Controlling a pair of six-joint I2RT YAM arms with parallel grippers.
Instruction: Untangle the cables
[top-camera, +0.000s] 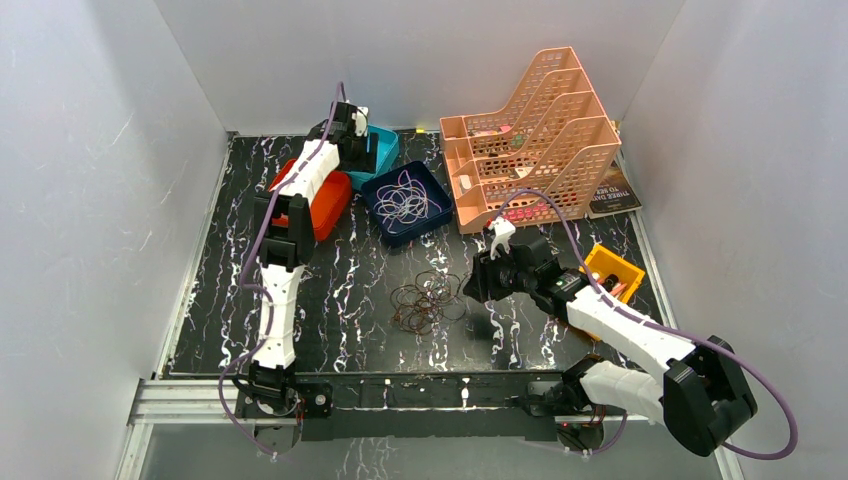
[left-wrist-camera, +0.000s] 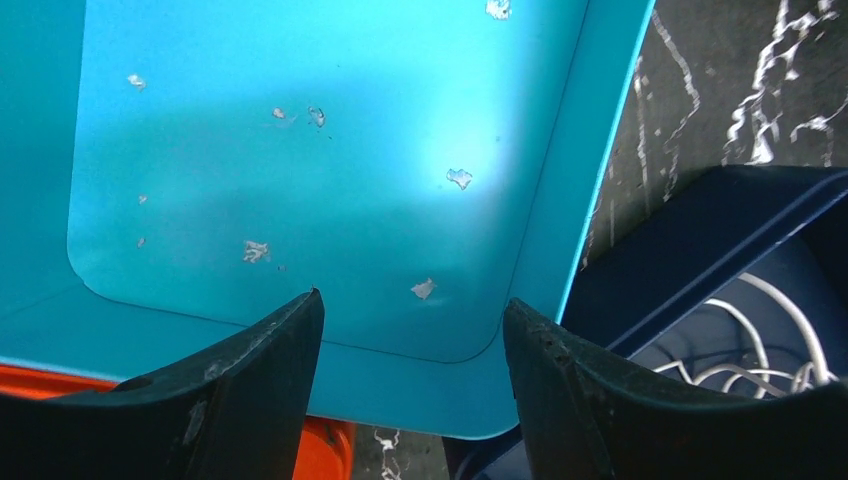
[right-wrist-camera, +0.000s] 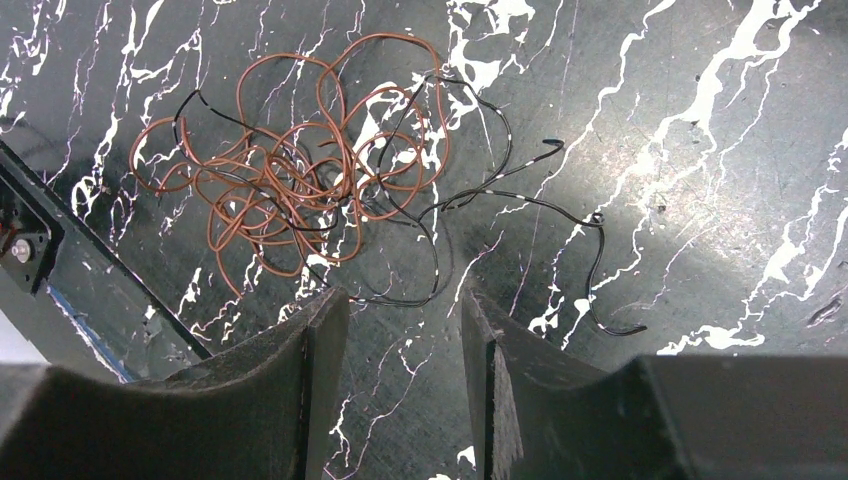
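A bunch of brown cable (top-camera: 425, 302) tangled with a thin black cable (right-wrist-camera: 520, 200) lies on the black marbled table in the middle; the brown loops (right-wrist-camera: 290, 180) fill the upper left of the right wrist view. Whitish-lilac cable (top-camera: 405, 200) lies coiled in the dark blue bin (top-camera: 432, 222), partly seen in the left wrist view (left-wrist-camera: 760, 350). My right gripper (right-wrist-camera: 405, 300) is open and empty, just right of the tangle (top-camera: 478, 285). My left gripper (left-wrist-camera: 412, 305) is open and empty over the teal bin (left-wrist-camera: 300, 150) at the back (top-camera: 358, 140).
An orange-red bin (top-camera: 325, 205) sits left of the dark blue one, under the left arm. A peach stacked file rack (top-camera: 530, 140) stands at the back right, with a book (top-camera: 612, 195) beside it. A yellow bin (top-camera: 612, 270) sits by the right arm.
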